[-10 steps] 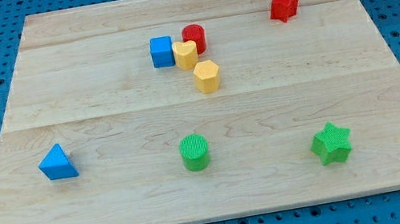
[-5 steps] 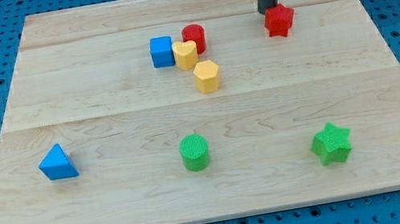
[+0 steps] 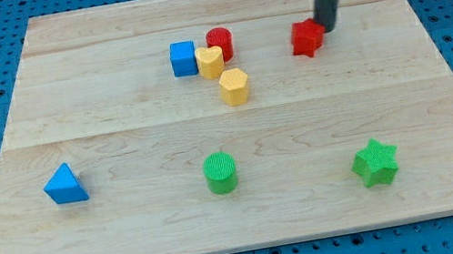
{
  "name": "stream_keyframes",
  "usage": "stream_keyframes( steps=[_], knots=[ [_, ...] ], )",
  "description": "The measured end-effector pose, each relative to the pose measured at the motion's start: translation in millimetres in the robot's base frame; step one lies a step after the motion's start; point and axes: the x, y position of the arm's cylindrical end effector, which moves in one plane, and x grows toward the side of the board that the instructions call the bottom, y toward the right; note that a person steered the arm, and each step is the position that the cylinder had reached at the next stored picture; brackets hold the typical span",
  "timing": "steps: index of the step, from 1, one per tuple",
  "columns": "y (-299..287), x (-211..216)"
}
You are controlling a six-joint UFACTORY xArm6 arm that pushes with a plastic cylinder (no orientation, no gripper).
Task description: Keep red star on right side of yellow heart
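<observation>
The red star (image 3: 307, 38) lies on the wooden board (image 3: 117, 136) toward the view's upper right. The yellow heart (image 3: 210, 60) sits to its left, near the upper middle, touching a blue cube (image 3: 184, 58) and a red cylinder (image 3: 220, 43). My tip (image 3: 325, 28) is at the red star's right edge, touching it or nearly so. The dark rod rises from there to the view's top.
A yellow hexagon block (image 3: 234, 86) lies just below the heart. A blue triangle block (image 3: 64, 185) is at the lower left, a green cylinder (image 3: 220, 172) at the lower middle, a green star (image 3: 375, 163) at the lower right.
The red star has slid down and to the left, closer to the yellow heart. My tip moved from above the star to its left top, then round to its right side.
</observation>
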Motion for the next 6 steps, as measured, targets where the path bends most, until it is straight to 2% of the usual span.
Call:
stream_keyframes(
  steps=[1, 2, 3, 4, 6],
  knots=[
    [-25.3, 0.0],
    [4.7, 0.0],
    [59.9, 5.5],
    [54.7, 20.3],
    [6.1, 17.0]
  ],
)
